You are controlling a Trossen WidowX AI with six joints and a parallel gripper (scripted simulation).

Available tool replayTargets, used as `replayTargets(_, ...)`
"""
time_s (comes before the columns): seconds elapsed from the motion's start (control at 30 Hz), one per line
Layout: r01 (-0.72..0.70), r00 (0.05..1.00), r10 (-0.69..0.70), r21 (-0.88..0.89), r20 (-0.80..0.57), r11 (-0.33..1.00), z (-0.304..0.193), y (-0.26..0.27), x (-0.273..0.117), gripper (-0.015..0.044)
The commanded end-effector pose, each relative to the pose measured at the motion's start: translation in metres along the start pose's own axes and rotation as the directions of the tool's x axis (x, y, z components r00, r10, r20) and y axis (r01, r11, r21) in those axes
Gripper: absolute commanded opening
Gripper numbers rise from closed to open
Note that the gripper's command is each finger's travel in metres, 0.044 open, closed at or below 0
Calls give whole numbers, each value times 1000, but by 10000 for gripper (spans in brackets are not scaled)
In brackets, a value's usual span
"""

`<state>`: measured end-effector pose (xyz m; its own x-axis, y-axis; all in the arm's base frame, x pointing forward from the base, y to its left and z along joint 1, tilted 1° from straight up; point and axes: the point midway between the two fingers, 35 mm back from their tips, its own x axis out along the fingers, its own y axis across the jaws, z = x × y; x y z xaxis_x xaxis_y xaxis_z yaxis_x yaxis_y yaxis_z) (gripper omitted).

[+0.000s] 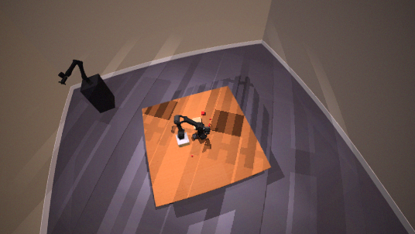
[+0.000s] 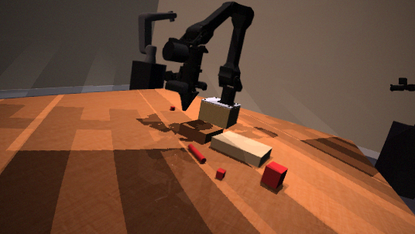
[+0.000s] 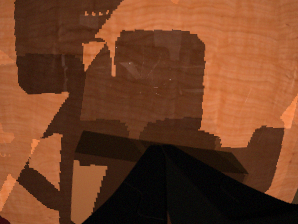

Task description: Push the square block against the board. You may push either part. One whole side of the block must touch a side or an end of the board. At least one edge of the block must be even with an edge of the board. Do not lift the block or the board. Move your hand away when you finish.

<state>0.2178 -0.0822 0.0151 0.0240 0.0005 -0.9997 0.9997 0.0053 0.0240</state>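
Observation:
The square block point(image 2: 193, 133) point(image 3: 89, 181) is low and flat, mostly in shadow. The longer cream board point(image 2: 240, 148) point(image 1: 197, 121) lies just to its right in the exterior view, end towards the block. Their front edges look roughly in line there; I cannot tell if the facing sides touch. My gripper point(image 2: 186, 109) point(image 3: 158, 156) is shut and empty, pointing down. Its tip is above the block's left end in the exterior view, clear of the block. In the wrist view the fingers hide much of the block. In the top view the arm hides the block.
A red box point(image 2: 274, 175) point(image 1: 203, 113), a small red cube point(image 2: 221, 173) and a red cylinder point(image 2: 197, 153) lie in front of the board and block. Another small red cube point(image 2: 172, 108) point(image 1: 192, 156) lies farther off. The arm's base block point(image 2: 217, 112) stands behind the block.

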Motion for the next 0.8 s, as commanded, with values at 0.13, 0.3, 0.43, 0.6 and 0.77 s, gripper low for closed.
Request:
replayTargets(0.13, -2, 1000, 3, 207, -5, 978, 3, -16, 1, 0)
replayTargets(0.3, -2, 1000, 3, 207, -5, 978, 3, -16, 1, 0)
replayTargets(0.43, -2, 1000, 3, 207, -5, 978, 3, -15, 37, 0)
replayTargets(0.6, -1, 1000, 3, 207, -5, 978, 2, -17, 57, 0)
replayTargets(0.77, -1, 1000, 3, 207, -5, 978, 1, -17, 57, 0)
